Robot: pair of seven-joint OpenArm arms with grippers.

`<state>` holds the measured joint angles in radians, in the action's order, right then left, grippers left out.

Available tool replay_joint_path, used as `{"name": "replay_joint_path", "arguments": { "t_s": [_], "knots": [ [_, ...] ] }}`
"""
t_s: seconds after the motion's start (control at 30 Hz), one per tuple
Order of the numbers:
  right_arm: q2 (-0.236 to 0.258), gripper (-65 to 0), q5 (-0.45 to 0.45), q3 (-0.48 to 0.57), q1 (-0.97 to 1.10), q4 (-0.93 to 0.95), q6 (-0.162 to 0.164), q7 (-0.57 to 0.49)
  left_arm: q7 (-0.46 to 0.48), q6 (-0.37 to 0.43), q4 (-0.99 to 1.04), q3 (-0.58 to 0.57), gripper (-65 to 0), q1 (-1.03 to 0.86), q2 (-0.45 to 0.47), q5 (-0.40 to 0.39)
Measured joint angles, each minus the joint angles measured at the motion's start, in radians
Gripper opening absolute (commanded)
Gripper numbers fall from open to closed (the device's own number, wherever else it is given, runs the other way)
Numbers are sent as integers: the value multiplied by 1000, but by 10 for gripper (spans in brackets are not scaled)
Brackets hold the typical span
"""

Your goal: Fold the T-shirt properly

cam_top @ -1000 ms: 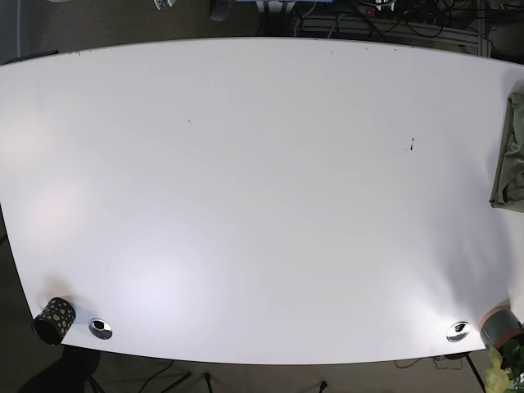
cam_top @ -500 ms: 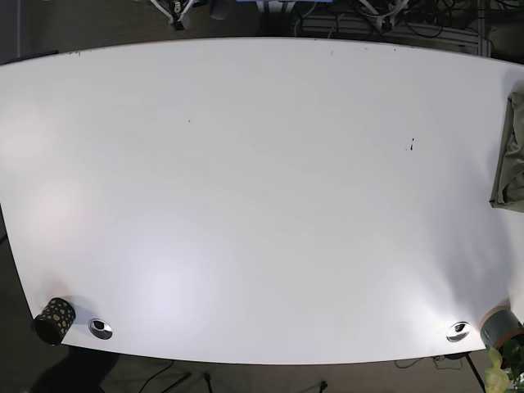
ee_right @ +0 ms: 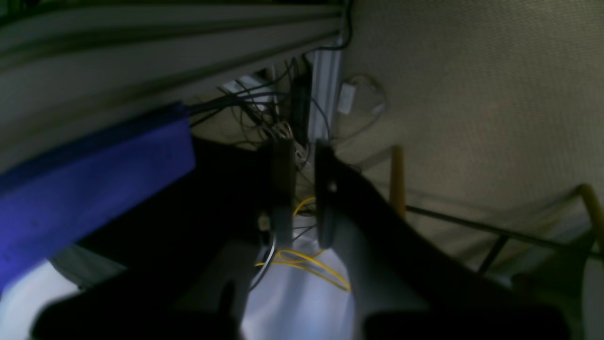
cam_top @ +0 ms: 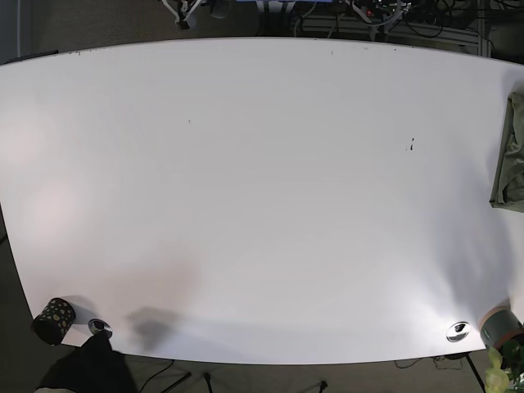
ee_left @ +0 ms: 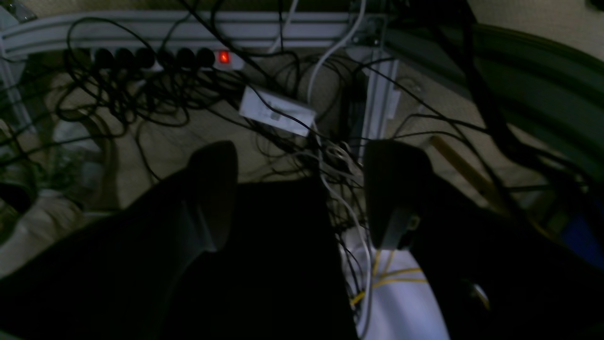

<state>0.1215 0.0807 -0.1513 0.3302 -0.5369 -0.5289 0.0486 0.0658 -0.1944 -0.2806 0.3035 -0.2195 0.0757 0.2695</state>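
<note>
The olive-green folded T-shirt [cam_top: 511,155] lies at the far right edge of the wide white surface [cam_top: 262,205], partly cut off by the frame, so only a strip of creased cloth shows. It looks like a compact stack rather than a spread garment, which suggests it is either already folded and set aside or waiting to be pulled to the middle; from here I cannot tell which. The broad centre of the surface is bare.

Neither arm is over the surface. Both wrist views look past the back edge at a tangle of black cables [ee_left: 155,94] and aluminium framing, the left one also at a power strip with a red lit switch [ee_left: 165,57], so the arms appear parked in a retracted pose, well apart from the shirt.

The left gripper [ee_left: 302,189] has its jaws spread wide with nothing between them. The right gripper [ee_right: 299,189] has its jaws narrow, nearly together with a thin gap, and holds nothing.

As for containers, a black cup with pale speckles [cam_top: 52,319] stands at the near left corner and a grey pot with a plant [cam_top: 501,329] at the near right; the cup's contents are not visible. Two small metal discs [cam_top: 458,332] sit near those corners.
</note>
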Motion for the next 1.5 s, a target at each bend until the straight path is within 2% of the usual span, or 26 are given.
{"name": "replay_joint_path", "arguments": {
  "t_s": [0.13, 0.23, 0.43, 0.6, 1.0, 1.17, 1.23, 1.3, 1.33, 1.43, 1.5],
  "knots": [
    [20, -585, 3, -2, 72, -8, -2, 11, -6, 9, -131, 3, -272, -112, -15, 0],
    [38, -585, 11, -5, 161, -88, 2, 20, -26, 7, -266, 3, -272, -210, -46, 3],
    [41, -585, 2, -6, 298, -329, 0, 11, -14, -8, -541, -5, -272, -365, -91, 6],
    [31, -585, 3, -1, 357, -450, -14, 65, -15, 1, -736, -2, -272, -460, -98, 7],
    [36, -585, -3, -2, 375, -518, -13, 65, -21, -1, -815, -4, -272, -473, -111, 7],
    [54, -585, -138, 0, 452, -578, -13, 80, -23, 0, -895, -4, -272, -525, -109, 6],
    [82, -585, -203, 1, 495, -639, -21, 81, -26, -2, -941, -3, -272, -544, -109, 8],
    [109, -585, -280, 0, 534, -703, -5, 82, -26, -3, -977, -3, -272, -550, -109, 7],
    [123, -585, -323, -4, 555, -737, -7, 76, -26, -8, -993, -3, -272, -550, -110, 8],
    [158, -585, -419, -6, 630, -851, -2, 67, -26, -97, -1049, 3, -272, -543, -127, 8],
    [167, -585, -452, -6, 680, -912, -1, 71, -37, -163, -1097, 3, -272, -546, -139, 7]
  ]
}}
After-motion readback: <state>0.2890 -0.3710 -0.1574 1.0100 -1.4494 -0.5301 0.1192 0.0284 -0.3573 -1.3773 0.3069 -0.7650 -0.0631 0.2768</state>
